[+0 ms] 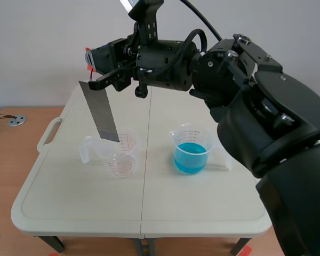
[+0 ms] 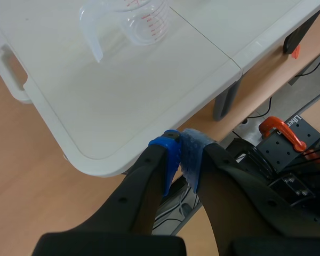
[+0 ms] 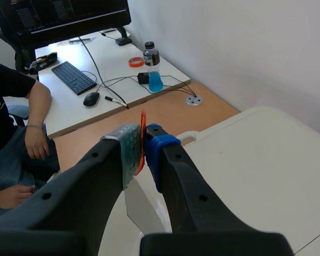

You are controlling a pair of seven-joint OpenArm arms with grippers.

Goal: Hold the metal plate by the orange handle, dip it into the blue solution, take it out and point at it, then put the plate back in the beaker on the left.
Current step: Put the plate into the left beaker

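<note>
My right gripper (image 1: pixel 94 68) is high over the table's left half, shut on the orange handle (image 1: pixel 88 57) of the grey metal plate (image 1: pixel 100 109). The plate hangs tilted, its lower end at the mouth of the clear empty beaker (image 1: pixel 117 154) on the left. A beaker of blue solution (image 1: pixel 190 152) stands to the right of it. In the right wrist view the orange handle (image 3: pixel 143 143) is pinched between the pads and the plate (image 3: pixel 141 209) hangs below. My left gripper (image 2: pixel 180 154) is shut on nothing, low beyond the table's corner, with the empty beaker (image 2: pixel 130 21) far ahead.
The white folding table (image 1: pixel 69 202) has a carry handle (image 1: pixel 48 136) on its left edge. The right arm's bulk fills the scene's right side. A person (image 3: pixel 21 133) sits at a desk with a keyboard and a bottle. An orange clamp (image 2: pixel 280 130) sits below the table.
</note>
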